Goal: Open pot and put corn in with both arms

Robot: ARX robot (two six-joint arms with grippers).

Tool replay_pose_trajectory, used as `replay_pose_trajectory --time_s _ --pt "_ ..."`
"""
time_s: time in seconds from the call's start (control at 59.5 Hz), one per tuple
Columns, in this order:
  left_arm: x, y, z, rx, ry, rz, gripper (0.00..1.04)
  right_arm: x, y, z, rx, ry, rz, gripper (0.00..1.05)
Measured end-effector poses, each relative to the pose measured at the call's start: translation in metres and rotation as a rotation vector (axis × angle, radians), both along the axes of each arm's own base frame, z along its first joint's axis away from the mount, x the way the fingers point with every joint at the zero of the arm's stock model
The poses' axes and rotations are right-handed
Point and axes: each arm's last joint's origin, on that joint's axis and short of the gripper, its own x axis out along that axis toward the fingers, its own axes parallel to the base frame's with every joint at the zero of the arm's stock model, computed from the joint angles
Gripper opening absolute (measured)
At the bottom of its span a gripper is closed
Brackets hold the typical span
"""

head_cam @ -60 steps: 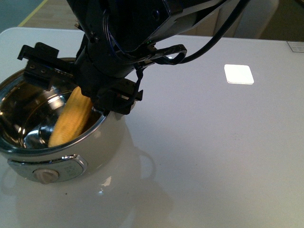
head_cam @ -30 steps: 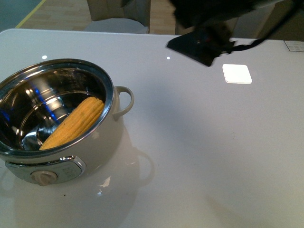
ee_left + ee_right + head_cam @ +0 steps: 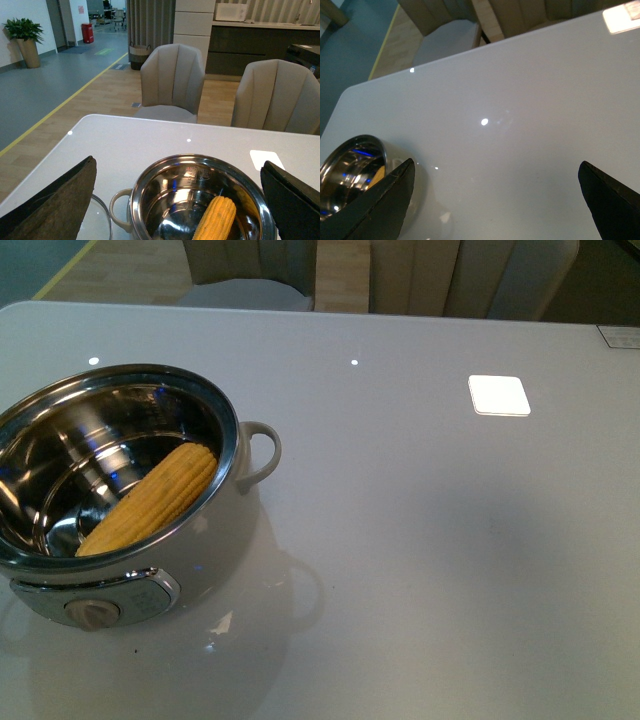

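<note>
The cream-white pot stands lidless at the table's left, its beige dial facing me. The yellow corn lies slanted inside on the steel wall. Neither arm shows in the front view. In the left wrist view my left gripper hangs open above the pot, with the corn below it and untouched. The glass lid lies on the table beside the pot's handle. My right gripper is open over bare table, the pot off to one side.
A white square patch sits on the table at the far right. Two grey chairs stand beyond the table's far edge. The pot's loop handle sticks out to the right.
The arm that hung over the pot a second ago has pulled away up and to the right, out of the front view. The corn stays in the pot, settled slightly lower.
</note>
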Motion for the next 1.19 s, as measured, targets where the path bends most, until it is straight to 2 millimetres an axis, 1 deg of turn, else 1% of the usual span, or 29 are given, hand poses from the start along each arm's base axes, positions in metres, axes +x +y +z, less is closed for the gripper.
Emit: replay_pose_trajectory --time_s 0.084,0.168,0.202,0.235,0.252,0.286,0.336,0.37,0.437,0.471,0.487,0.538,0.555,0.605,0.639,0.689,0.773,1.193 --pt "0.0 0.0 0.0 0.0 0.0 0.0 0.98 -0.004 -0.002 0.004 -0.008 -0.03 -0.003 0.96" --pt "0.0 0.0 0.0 0.0 0.0 0.0 0.98 -0.004 -0.002 0.004 -0.013 -0.028 -0.001 0.96" --pt "0.0 0.0 0.0 0.0 0.0 0.0 0.98 -0.003 -0.002 0.003 -0.04 -0.049 -0.014 0.94" --pt "0.0 0.0 0.0 0.0 0.0 0.0 0.98 -0.005 -0.004 -0.003 -0.125 -0.18 -0.074 0.86" --pt "0.0 0.0 0.0 0.0 0.0 0.0 0.98 -0.005 -0.004 -0.004 -0.132 -0.204 -0.084 0.85" --pt "0.0 0.0 0.0 0.0 0.0 0.0 0.98 -0.009 -0.006 -0.009 -0.196 -0.291 -0.1 0.78" --pt "0.0 0.0 0.0 0.0 0.0 0.0 0.98 -0.014 -0.009 -0.013 -0.228 -0.35 -0.108 0.71" --pt "0.0 0.0 0.0 0.0 0.0 0.0 0.98 -0.018 -0.011 -0.015 -0.257 -0.385 -0.112 0.64" --pt "0.0 0.0 0.0 0.0 0.0 0.0 0.98 -0.023 -0.014 -0.019 -0.287 -0.4 -0.11 0.53" --pt "0.0 0.0 0.0 0.0 0.0 0.0 0.98 -0.027 -0.016 -0.024 -0.301 -0.399 -0.109 0.46" --pt "0.0 0.0 0.0 0.0 0.0 0.0 0.98 -0.027 -0.016 -0.025 -0.305 -0.4 -0.108 0.44" --pt "0.0 0.0 0.0 0.0 0.0 0.0 0.98 -0.032 -0.019 -0.031 -0.314 -0.396 -0.107 0.34" --pt "0.0 0.0 0.0 0.0 0.0 0.0 0.98 -0.033 -0.019 -0.031 -0.316 -0.397 -0.107 0.32" --pt "0.0 0.0 0.0 0.0 0.0 0.0 0.98 -0.037 -0.021 -0.036 -0.32 -0.396 -0.104 0.22" --pt "0.0 0.0 0.0 0.0 0.0 0.0 0.98 -0.04 -0.023 -0.039 -0.322 -0.398 -0.093 0.13" --pt "0.0 0.0 0.0 0.0 0.0 0.0 0.98 -0.043 -0.029 -0.041 -0.325 -0.404 -0.08 0.02" --pt "0.0 0.0 0.0 0.0 0.0 0.0 0.98 -0.048 -0.033 -0.045 -0.335 -0.399 -0.109 0.02" --pt "0.0 0.0 0.0 0.0 0.0 0.0 0.98 -0.066 -0.033 -0.06 -0.334 -0.399 -0.106 0.02"
